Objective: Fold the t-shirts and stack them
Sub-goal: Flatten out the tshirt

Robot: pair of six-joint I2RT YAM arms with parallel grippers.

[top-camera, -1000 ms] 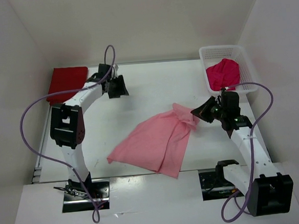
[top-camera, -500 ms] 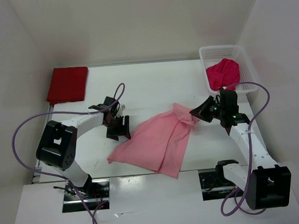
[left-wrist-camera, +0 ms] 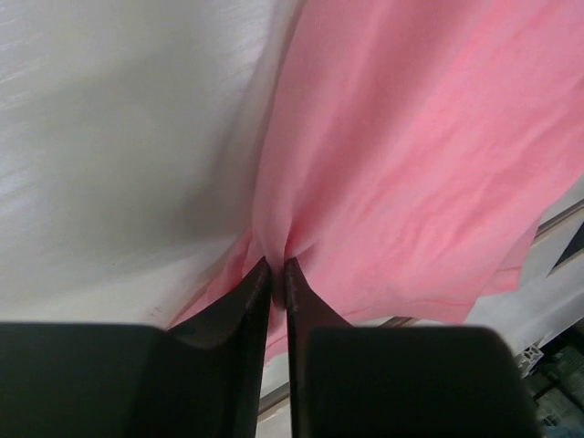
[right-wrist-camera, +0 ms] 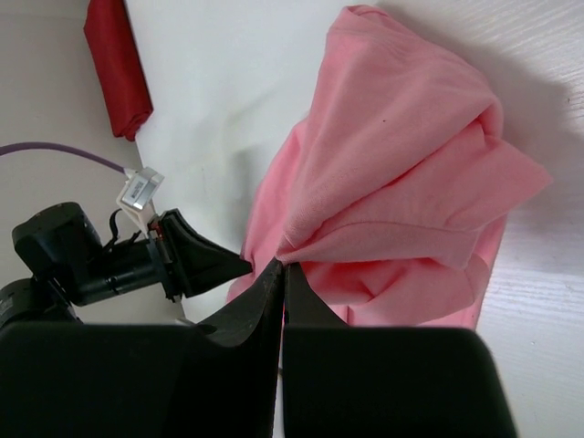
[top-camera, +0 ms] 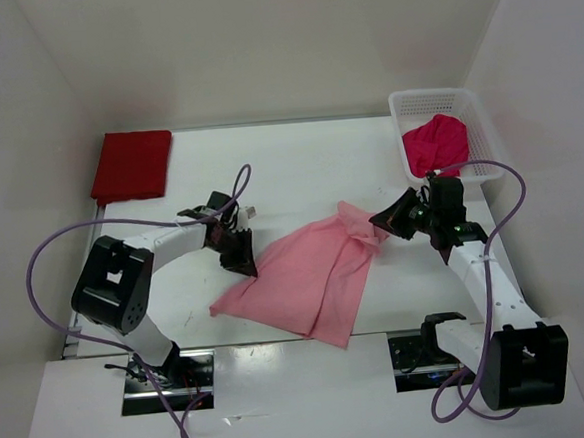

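Light pink t-shirt lies loosely spread on the table, between the two tools. Left gripper: jaws nearly together, pinching the shirt's left edge at their tips. Right gripper: jaws pressed together on the bunched end. Dark red t-shirt lies folded, well beyond the left gripper. Magenta t-shirt sits in the basket, just beyond the right gripper.

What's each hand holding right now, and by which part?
Both hold the light pink t-shirt. The left hand pinches its edge on the left arm's side; the right hand pinches a fold at its bunched opposite end.
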